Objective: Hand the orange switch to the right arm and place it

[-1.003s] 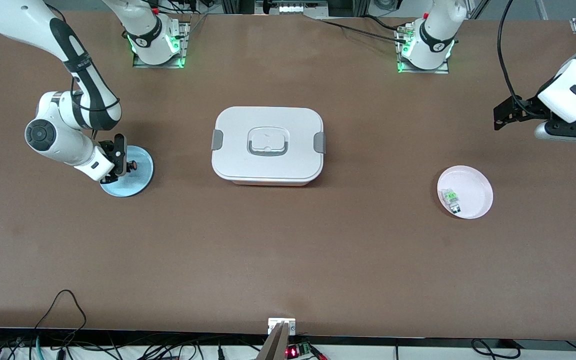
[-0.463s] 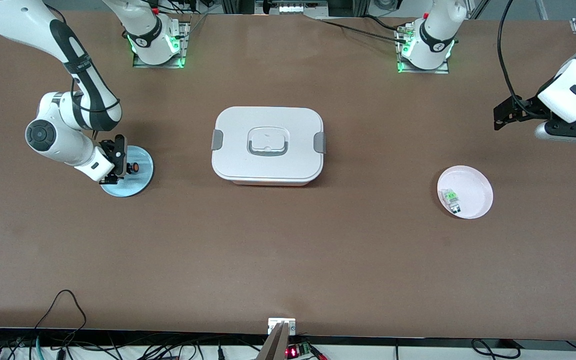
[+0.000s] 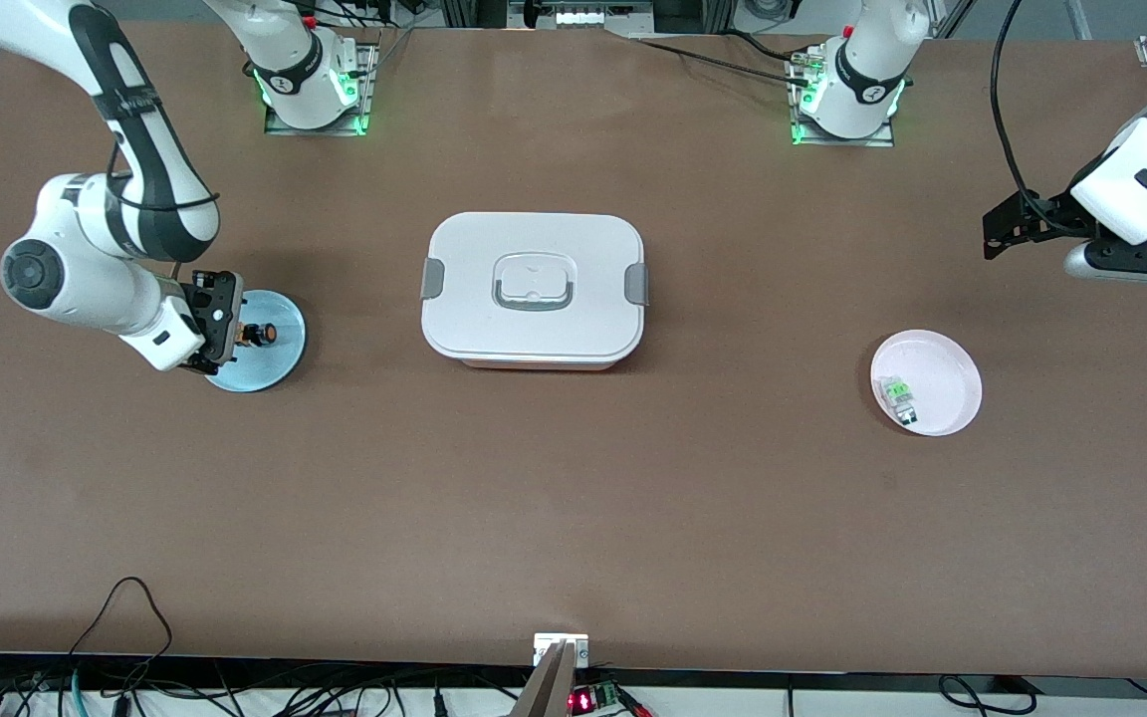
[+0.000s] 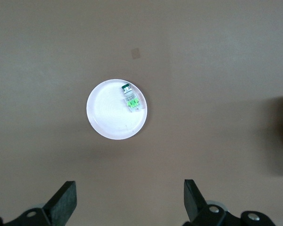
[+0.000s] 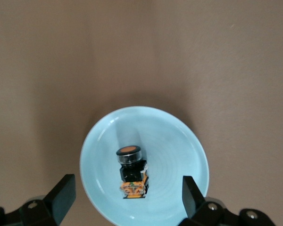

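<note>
The orange switch (image 3: 259, 334), black with an orange cap and base, lies on the light blue plate (image 3: 273, 368) at the right arm's end of the table. In the right wrist view the switch (image 5: 131, 172) rests free on the plate (image 5: 177, 146). My right gripper (image 3: 231, 333) hangs open just above it, its fingers apart on either side and touching nothing (image 5: 128, 192). My left gripper (image 3: 1007, 231) waits open and empty, high over the table at the left arm's end (image 4: 129, 195).
A white lidded box (image 3: 534, 289) stands mid-table. A pink plate (image 3: 947, 373) holds a tiny green-and-white component (image 3: 899, 393); both show in the left wrist view, plate (image 4: 106, 117) and component (image 4: 130, 100).
My right arm has drawn back toward its end of the table. The orange switch stays on the blue plate. The left arm has not moved.
</note>
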Robot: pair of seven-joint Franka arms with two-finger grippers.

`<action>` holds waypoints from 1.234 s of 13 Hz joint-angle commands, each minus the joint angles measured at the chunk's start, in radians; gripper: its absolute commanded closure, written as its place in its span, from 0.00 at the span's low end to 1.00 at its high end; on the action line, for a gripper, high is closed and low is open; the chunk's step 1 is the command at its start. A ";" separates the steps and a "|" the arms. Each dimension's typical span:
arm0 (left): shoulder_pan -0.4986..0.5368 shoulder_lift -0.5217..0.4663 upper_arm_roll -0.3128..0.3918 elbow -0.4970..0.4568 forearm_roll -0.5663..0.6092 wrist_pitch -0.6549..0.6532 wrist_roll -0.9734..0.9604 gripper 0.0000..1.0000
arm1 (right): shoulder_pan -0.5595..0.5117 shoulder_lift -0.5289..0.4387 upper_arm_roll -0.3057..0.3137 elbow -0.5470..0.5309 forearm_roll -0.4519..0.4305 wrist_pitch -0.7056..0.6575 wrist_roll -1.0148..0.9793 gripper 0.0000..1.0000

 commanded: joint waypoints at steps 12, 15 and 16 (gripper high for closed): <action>-0.005 -0.006 0.005 0.008 0.016 -0.011 -0.006 0.00 | 0.003 -0.158 0.096 0.315 0.143 -0.378 1.233 0.00; -0.005 -0.006 0.005 0.008 0.016 -0.011 -0.006 0.00 | 0.038 -0.206 0.087 0.335 0.131 -0.448 1.621 0.00; -0.005 -0.006 0.005 0.008 0.016 -0.011 -0.007 0.00 | 0.104 -0.220 0.029 0.355 0.095 -0.473 1.645 0.00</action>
